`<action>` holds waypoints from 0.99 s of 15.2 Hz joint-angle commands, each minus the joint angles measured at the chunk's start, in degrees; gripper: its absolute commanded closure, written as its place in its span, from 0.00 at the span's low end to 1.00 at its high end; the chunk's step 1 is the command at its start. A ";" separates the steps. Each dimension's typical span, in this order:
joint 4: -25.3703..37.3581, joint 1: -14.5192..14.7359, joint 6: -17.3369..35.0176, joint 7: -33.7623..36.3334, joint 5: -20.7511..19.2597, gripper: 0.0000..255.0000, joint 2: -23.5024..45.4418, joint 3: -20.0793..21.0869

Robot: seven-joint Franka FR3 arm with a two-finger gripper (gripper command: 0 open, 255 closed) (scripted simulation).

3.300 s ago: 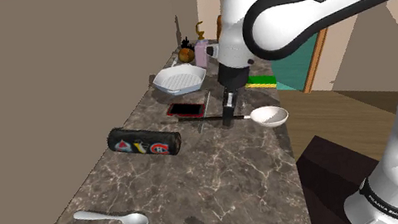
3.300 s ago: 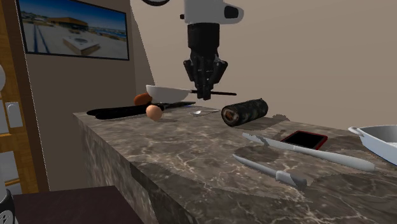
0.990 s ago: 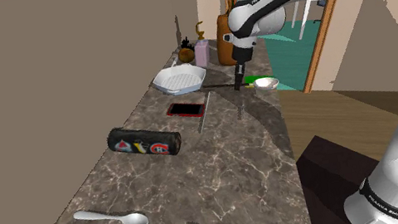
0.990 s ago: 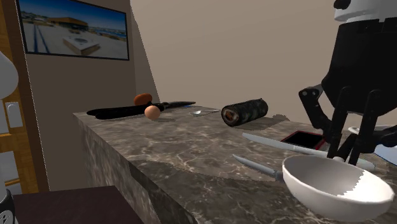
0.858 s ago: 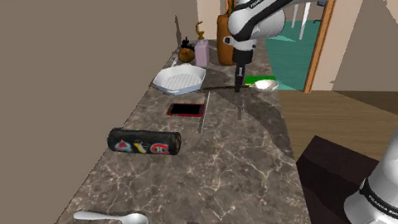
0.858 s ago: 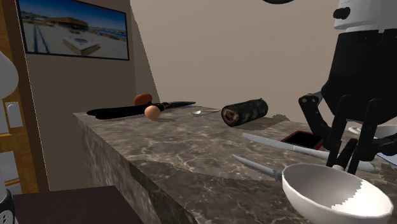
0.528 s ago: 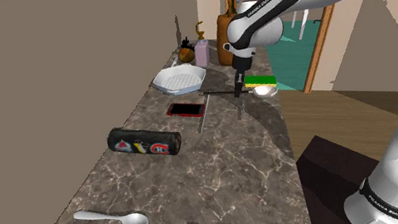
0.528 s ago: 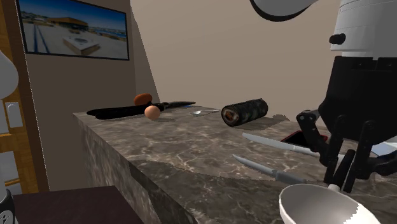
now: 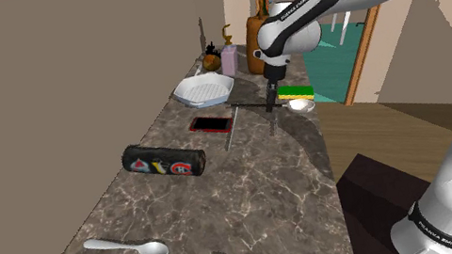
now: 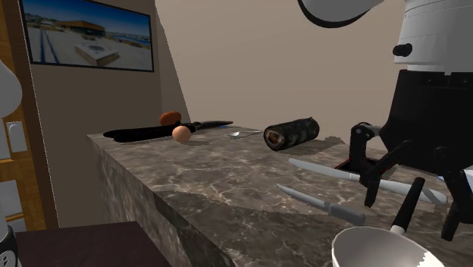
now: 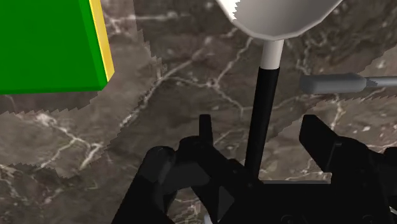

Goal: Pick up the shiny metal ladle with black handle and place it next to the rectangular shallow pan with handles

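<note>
Releasing step, seemingly: spreading the tool apart around the ladle, not touching its black handle, bowl lying just ahead on the worktop, pan near, off to one side. Next, probably lifting straight clear without snagging the handle.

A dark marbled counter runs along the wall. On it lie a white spoon, a black roll-shaped case, a red phone and a long grey knife. Farther along sit a white ridged pan and, near it, a green sponge.
</note>
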 commanded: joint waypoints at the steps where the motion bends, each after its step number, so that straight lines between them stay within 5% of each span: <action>1: 0.00 0.00 0.00 0.00 0.00 0.00 0.00 0.00; 4: 0.00 0.00 0.00 0.00 0.00 0.00 0.00 0.00; 8: 3.00 -0.23 -6.58 1.62 -2.46 0.00 -3.89 -0.69; 15: 3.00 -0.24 -6.58 1.62 -2.46 0.00 -3.89 -0.68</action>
